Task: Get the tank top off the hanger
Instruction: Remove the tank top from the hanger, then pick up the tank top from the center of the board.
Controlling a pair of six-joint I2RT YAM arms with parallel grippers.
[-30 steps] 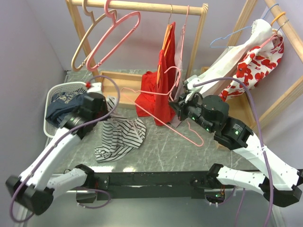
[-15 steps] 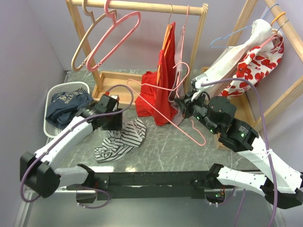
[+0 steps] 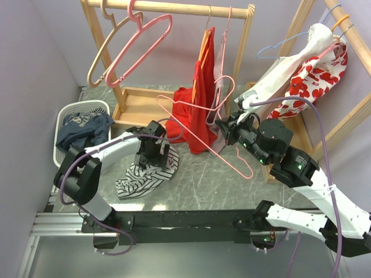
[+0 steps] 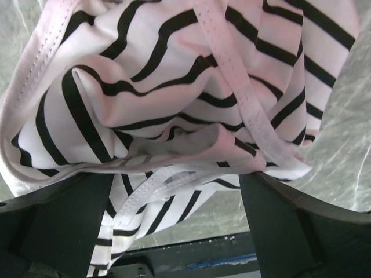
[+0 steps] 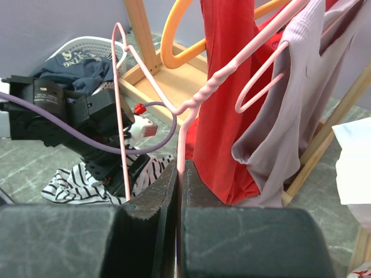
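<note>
Left gripper (image 3: 152, 153) points down with its jaws wide apart. The tank top (image 4: 174, 87) is right under it and bunched between the fingers (image 4: 58, 226), not pinched. Its fingertips are hidden under the wrist in the top view, and the shirt's edges are cut off in the wrist view. Left arm reaches low across the table (image 3: 203, 179), elbow bent. Right gripper (image 5: 178, 174) is raised, jaws clamped together on a thin pink wire hanger (image 5: 184, 104). The tank top is crumpled soft knit, white with black stripes and stitched straps, on grey marbled tabletop.

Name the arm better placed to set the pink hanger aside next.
Right gripper: its jaws are shut on the pink hanger. The left gripper is open over the striped tank top, apart from the hanger.
</note>
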